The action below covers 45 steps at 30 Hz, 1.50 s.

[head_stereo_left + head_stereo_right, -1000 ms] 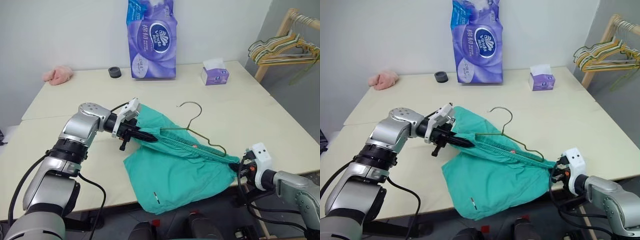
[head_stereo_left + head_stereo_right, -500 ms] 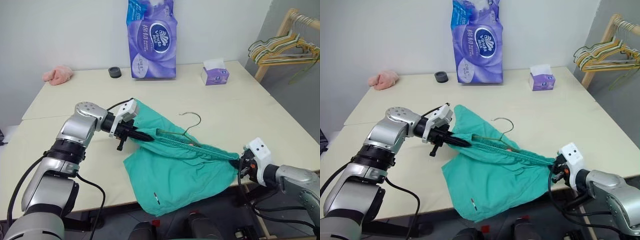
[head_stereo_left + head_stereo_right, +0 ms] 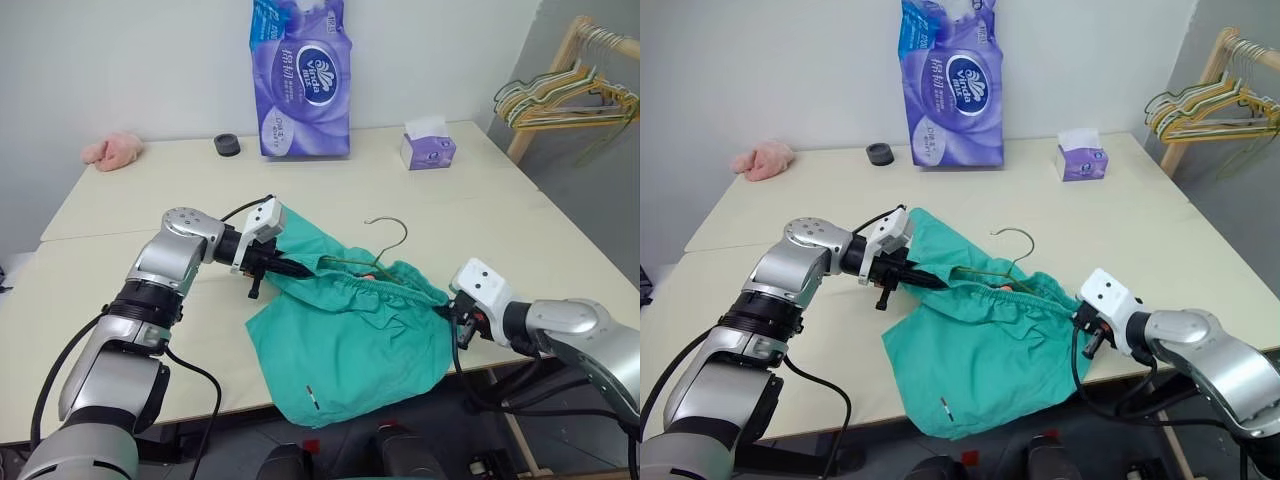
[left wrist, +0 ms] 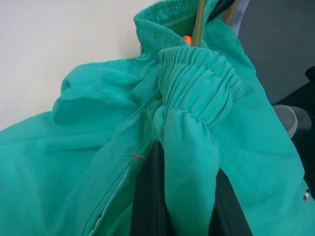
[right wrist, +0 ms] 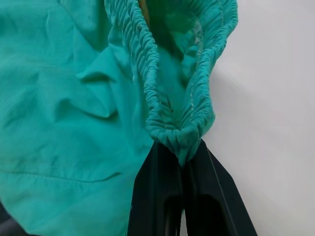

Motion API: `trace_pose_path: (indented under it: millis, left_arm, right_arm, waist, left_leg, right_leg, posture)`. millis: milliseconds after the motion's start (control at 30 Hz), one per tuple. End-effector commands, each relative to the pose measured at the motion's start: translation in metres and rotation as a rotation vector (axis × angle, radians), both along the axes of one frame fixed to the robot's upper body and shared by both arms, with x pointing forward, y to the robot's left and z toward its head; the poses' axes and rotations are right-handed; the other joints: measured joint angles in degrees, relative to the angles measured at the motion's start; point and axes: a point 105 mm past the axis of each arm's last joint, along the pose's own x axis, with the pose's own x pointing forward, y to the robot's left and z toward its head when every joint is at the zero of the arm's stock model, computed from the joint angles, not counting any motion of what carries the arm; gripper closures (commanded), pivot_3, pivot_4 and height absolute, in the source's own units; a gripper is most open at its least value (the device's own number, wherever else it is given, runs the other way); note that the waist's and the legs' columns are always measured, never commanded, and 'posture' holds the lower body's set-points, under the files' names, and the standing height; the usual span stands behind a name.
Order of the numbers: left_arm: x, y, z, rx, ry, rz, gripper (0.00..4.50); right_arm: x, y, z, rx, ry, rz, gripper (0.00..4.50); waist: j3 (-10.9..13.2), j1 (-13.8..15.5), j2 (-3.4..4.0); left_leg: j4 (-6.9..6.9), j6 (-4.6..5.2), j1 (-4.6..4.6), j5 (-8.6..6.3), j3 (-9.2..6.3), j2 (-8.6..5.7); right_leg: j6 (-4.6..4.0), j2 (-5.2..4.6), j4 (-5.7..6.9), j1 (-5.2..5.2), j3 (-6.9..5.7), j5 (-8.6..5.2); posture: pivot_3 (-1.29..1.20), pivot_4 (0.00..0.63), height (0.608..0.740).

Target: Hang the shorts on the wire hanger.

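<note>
The teal-green shorts (image 3: 350, 340) lie at the table's front edge, with one leg hanging over it. The wire hanger (image 3: 388, 238) sits inside the waistband, and its hook sticks up above the cloth. My left gripper (image 3: 293, 270) is shut on the left end of the gathered waistband (image 4: 197, 88). My right gripper (image 3: 447, 312) is shut on the right end of the waistband (image 5: 177, 132), pinched between its black fingers (image 5: 157, 196). A bit of the hanger's wire (image 4: 199, 22) shows inside the waistband opening. A small white mark (image 3: 311, 393) shows on the hanging leg.
A tall purple tissue pack (image 3: 300, 75), a small tissue box (image 3: 428, 150), a black roll (image 3: 226, 145) and a pink cloth (image 3: 112, 150) stand along the far side of the table (image 3: 150, 200). A wooden rack with several hangers (image 3: 565, 95) is at the far right.
My right gripper has risen and moved left toward the left one, keeping its hold. The stretched waistband has gone slack and bunched, and the hanger's hook still sticks up above the cloth.
</note>
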Motion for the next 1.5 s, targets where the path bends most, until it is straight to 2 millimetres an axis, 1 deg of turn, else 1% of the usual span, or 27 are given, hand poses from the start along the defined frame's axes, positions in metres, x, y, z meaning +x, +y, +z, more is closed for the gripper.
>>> trace_pose_path:
  millis: [33,167,200,233,333,433,500,600,667,767,900,1000,1067,1167,1267,1367,1433,1500]
  left_arm:
    - [0.000,-0.001,0.011,-0.026,-0.054,-0.008,4.50]
    - [-0.002,-0.003,0.008,-0.023,-0.054,-0.012,4.50]
    - [-0.002,-0.003,0.008,-0.022,-0.055,-0.013,4.50]
    - [-0.002,-0.003,0.007,-0.021,-0.056,-0.013,4.50]
    - [-0.003,-0.002,0.007,-0.017,-0.058,-0.012,4.50]
    - [-0.004,-0.002,0.006,-0.011,-0.062,-0.013,4.50]
    - [-0.004,-0.002,0.006,-0.010,-0.064,-0.013,4.50]
    - [-0.004,-0.002,0.006,-0.009,-0.069,-0.012,4.50]
    - [-0.004,-0.002,0.006,-0.008,-0.072,-0.013,4.50]
    - [-0.003,-0.002,0.007,-0.007,-0.076,-0.012,4.50]
    - [-0.002,-0.002,0.007,-0.007,-0.082,-0.008,4.50]
    - [-0.002,0.000,0.005,-0.008,-0.084,-0.003,4.50]
    - [-0.002,0.000,0.005,-0.008,-0.084,0.000,4.50]
    - [-0.001,0.002,0.003,-0.011,-0.084,0.007,4.50]
    - [-0.001,0.003,0.002,-0.013,-0.083,0.013,4.50]
    - [-0.001,0.004,0.001,-0.018,-0.083,0.020,4.50]
    - [0.000,0.004,0.000,-0.023,-0.091,0.032,4.50]
    - [0.003,0.004,0.000,-0.024,-0.102,0.055,4.50]
  right_arm:
    - [0.006,0.005,0.014,-0.050,-0.073,0.083,4.45]
    - [0.008,0.011,0.019,-0.058,-0.091,0.136,4.45]
    - [0.007,0.012,0.020,-0.059,-0.093,0.146,3.97]
    - [0.005,0.013,0.021,-0.062,-0.088,0.161,3.79]
    - [0.001,0.012,0.021,-0.063,-0.075,0.175,2.78]
    - [0.007,0.001,0.017,-0.072,-0.075,0.102,1.73]
    - [0.009,-0.007,0.010,-0.073,-0.052,0.067,1.06]
    - [0.012,-0.011,0.002,-0.053,-0.013,0.042,1.06]
    - [0.015,-0.009,-0.002,-0.020,0.010,0.041,1.06]
    - [0.021,0.000,-0.006,0.021,0.045,0.080,1.06]
    - [0.023,0.015,-0.010,0.030,0.081,0.166,1.06]
    - [0.028,0.030,-0.018,0.039,0.118,0.207,1.06]
    - [0.029,0.034,-0.022,0.034,0.133,0.217,1.06]
    - [0.027,0.035,-0.029,0.007,0.152,0.236,1.70]
    - [0.027,0.035,-0.029,0.015,0.146,0.227,2.73]
    - [0.029,0.036,-0.023,0.043,0.124,0.208,3.81]
    - [0.031,0.038,-0.018,0.061,0.110,0.201,4.45]
    - [0.032,0.040,-0.013,0.078,0.096,0.194,4.49]
  waist:
    - [0.00,0.01,0.00]
    - [0.00,0.01,0.00]
    - [0.00,0.02,0.00]
    - [0.00,0.03,0.00]
    - [0.00,0.05,0.00]
    - [0.00,0.04,0.00]
    - [0.00,0.05,0.00]
    - [0.00,0.09,0.00]
    - [0.00,0.08,0.00]
    - [0.00,0.03,0.00]
    - [0.00,0.00,0.00]
    - [-0.01,-0.03,-0.01]
    - [-0.01,-0.02,0.00]
    - [-0.01,0.21,0.00]
    - [-0.01,0.21,-0.01]
    - [-0.01,0.20,0.00]
    - [-0.01,0.19,-0.01]
    - [-0.01,0.20,0.00]
  left_leg:
    - [0.00,0.00,0.00,0.00,0.00,0.00]
    - [0.00,0.00,-0.01,0.00,-0.01,0.00]
    - [0.00,0.00,0.00,0.00,-0.01,0.00]
    - [0.00,0.00,-0.01,0.00,-0.01,0.00]
    - [0.01,0.00,-0.01,0.00,-0.01,0.00]
    - [0.00,0.00,0.00,0.00,-0.02,0.00]
    - [0.00,0.00,0.00,0.00,-0.01,0.00]
    - [0.01,0.00,0.00,0.00,0.00,0.00]
    - [0.01,0.00,0.00,0.00,0.00,0.00]
    - [0.01,0.00,0.01,0.00,-0.01,0.00]
    - [0.01,0.00,0.01,0.00,-0.02,0.01]
    - [0.01,0.00,0.01,0.00,-0.03,0.01]
    - [0.01,0.00,0.01,0.00,-0.03,0.01]
    - [0.02,0.00,-0.01,0.00,-0.05,0.00]
    - [0.03,0.00,0.00,0.00,-0.05,-0.01]
    - [0.03,0.00,0.00,0.00,-0.05,-0.01]
    - [0.03,0.00,0.00,0.00,-0.06,0.00]
    - [0.02,0.00,0.00,0.00,-0.07,0.00]
  right_leg:
    - [-0.01,0.00,0.00,0.00,0.00,0.01]
    - [-0.03,-0.01,0.00,0.00,-0.02,0.02]
    - [-0.03,-0.02,0.00,0.00,-0.01,0.02]
    - [-0.04,-0.02,-0.01,0.00,-0.01,0.02]
    - [-0.04,-0.03,0.00,0.00,-0.01,0.03]
    - [-0.05,-0.04,0.00,0.00,-0.01,0.03]
    - [-0.05,-0.04,0.00,0.00,-0.01,0.03]
    - [-0.06,-0.05,0.00,0.00,-0.01,0.04]
    - [-0.06,-0.04,0.01,0.00,-0.01,0.04]
    - [-0.07,-0.04,0.02,0.00,0.00,0.04]
    - [-0.07,-0.04,0.02,-0.01,-0.02,0.04]
    - [-0.07,-0.04,0.02,-0.01,-0.03,0.04]
    - [-0.08,-0.04,0.03,-0.01,-0.03,0.05]
    - [-0.08,-0.07,0.03,-0.02,-0.05,0.05]
    - [-0.08,-0.09,0.03,-0.01,-0.05,0.05]
    - [-0.08,-0.09,0.04,-0.01,-0.05,0.05]
    - [-0.08,-0.09,0.04,-0.02,-0.05,0.05]
    - [-0.08,-0.09,0.04,-0.02,-0.06,0.05]
  posture:
    - [-0.18,0.053,0.740]
    - [-0.17,0.054,0.740]
    - [-0.17,0.054,0.740]
    - [-0.17,0.055,0.740]
    - [-0.17,0.055,0.740]
    - [-0.17,0.055,0.740]
    - [-0.17,0.055,0.740]
    - [-0.16,0.054,0.740]
    - [-0.16,0.054,0.740]
    - [-0.16,0.051,0.740]
    - [-0.15,0.049,0.740]
    - [-0.15,0.049,0.740]
    - [-0.14,0.048,0.740]
    - [-0.14,0.051,0.740]
    - [-0.14,0.051,0.740]
    - [-0.14,0.054,0.740]
    - [-0.14,0.054,0.740]
    - [-0.14,0.054,0.740]
